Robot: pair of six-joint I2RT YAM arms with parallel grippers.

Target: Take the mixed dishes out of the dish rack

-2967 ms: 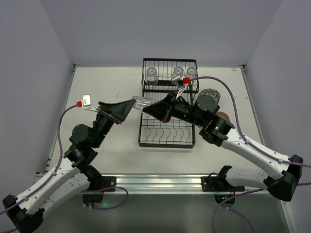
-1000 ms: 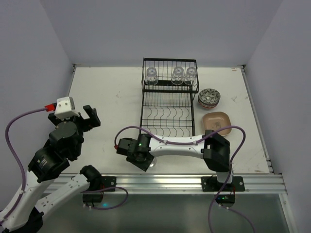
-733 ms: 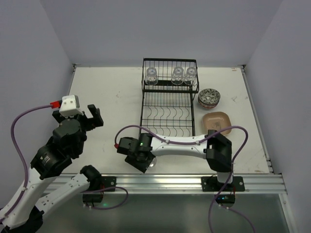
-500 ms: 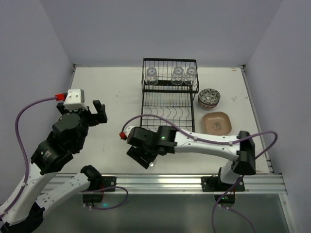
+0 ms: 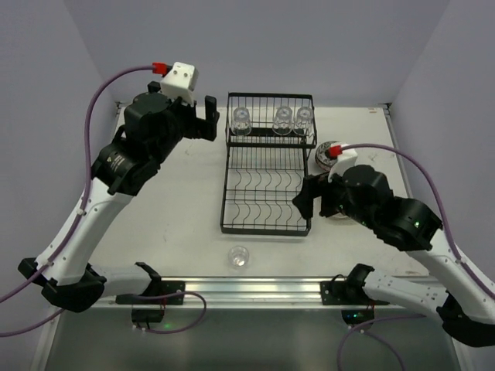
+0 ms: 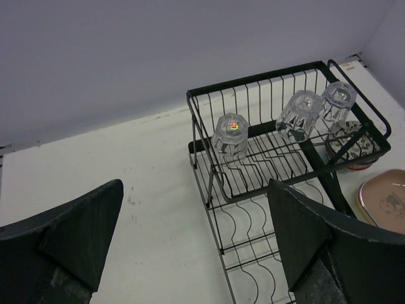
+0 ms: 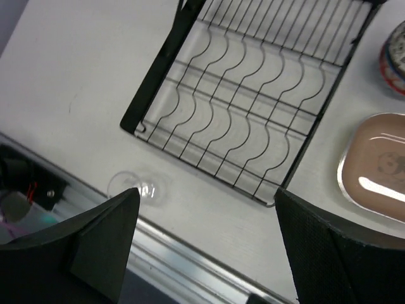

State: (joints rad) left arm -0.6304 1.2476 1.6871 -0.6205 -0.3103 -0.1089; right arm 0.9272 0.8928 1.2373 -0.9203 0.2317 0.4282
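Black wire dish rack (image 5: 226, 179) at the centre of the white table (image 5: 174, 220), its lower tier of curved prongs bare. Three clear glasses stand in a row on the raised shelf at the rack's 12 o'clock end: one on the left (image 5: 240, 121), two close together on the right (image 5: 282, 118) (image 5: 303, 117). A fourth glass (image 5: 238, 256) sits alone on the table at the rack's 6 o'clock, near the table's front rail. A patterned bowl (image 5: 326, 149) rests on the table just beside the rack at 3 o'clock of the shelf, partly hidden by the right arm. The right wrist camera shows a brown plate (image 7: 376, 166) lying flat at 3 o'clock of the lower tier.

The right gripper (image 5: 313, 205) hangs over the rack's 4 o'clock corner, fingers spread wide with nothing between them. The lone glass lies at its 8 o'clock, well apart from it. The left gripper (image 5: 199, 120) is raised at the rack's 10 o'clock, just beside the shelf's left end, fingers likewise spread and empty. The left-hand shelf glass is at its 3 o'clock, near but not touching.
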